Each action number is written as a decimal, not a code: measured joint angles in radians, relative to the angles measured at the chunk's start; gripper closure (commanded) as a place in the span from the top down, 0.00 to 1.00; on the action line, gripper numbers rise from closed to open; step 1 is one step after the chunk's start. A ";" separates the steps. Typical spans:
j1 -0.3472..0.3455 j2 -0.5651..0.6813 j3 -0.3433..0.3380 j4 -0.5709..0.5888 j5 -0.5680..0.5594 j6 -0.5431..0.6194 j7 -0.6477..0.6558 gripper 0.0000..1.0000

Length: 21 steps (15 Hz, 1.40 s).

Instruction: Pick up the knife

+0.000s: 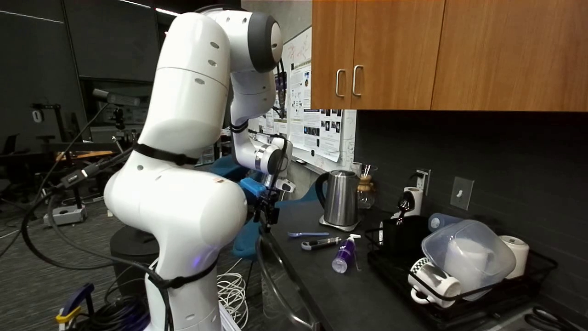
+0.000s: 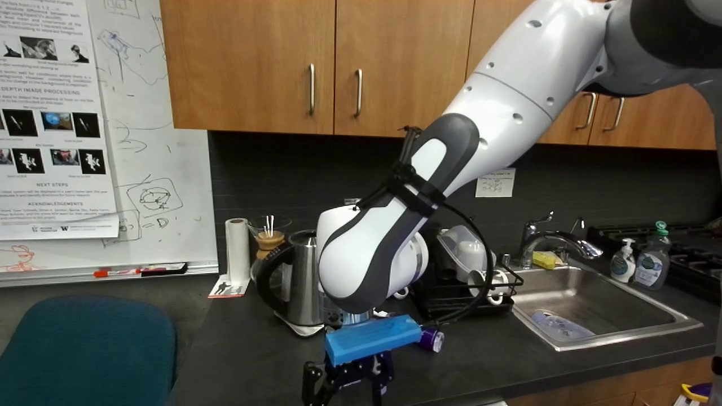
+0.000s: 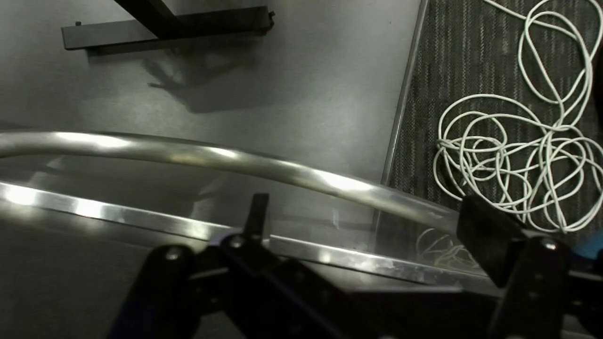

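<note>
The fork (image 1: pixel 308 234), a slim lavender-blue utensil, lies flat on the dark counter in an exterior view. Its ends are too small to make out clearly. My gripper (image 1: pixel 265 219) hangs to the left of it, by the counter's front edge, and does not touch it. In the wrist view the gripper's fingers (image 3: pixel 370 226) stand wide apart with nothing between them. A small pale lavender patch shows behind the left finger; I cannot tell what it is. In an exterior view the gripper (image 2: pixel 345 392) is partly cut off at the bottom, and I cannot make out the fork there.
A grey-and-black slim tool (image 1: pixel 320 243) and a purple pump bottle (image 1: pixel 345 254) lie near the fork. A steel kettle (image 1: pixel 341 197) stands behind, a dish rack (image 1: pixel 542 271) to the right. A curved metal handle (image 3: pixel 226 155) runs along the counter's front edge (image 3: pixel 339 259).
</note>
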 measured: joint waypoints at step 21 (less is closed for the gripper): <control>-0.010 0.069 -0.119 0.086 -0.108 -0.018 0.051 0.00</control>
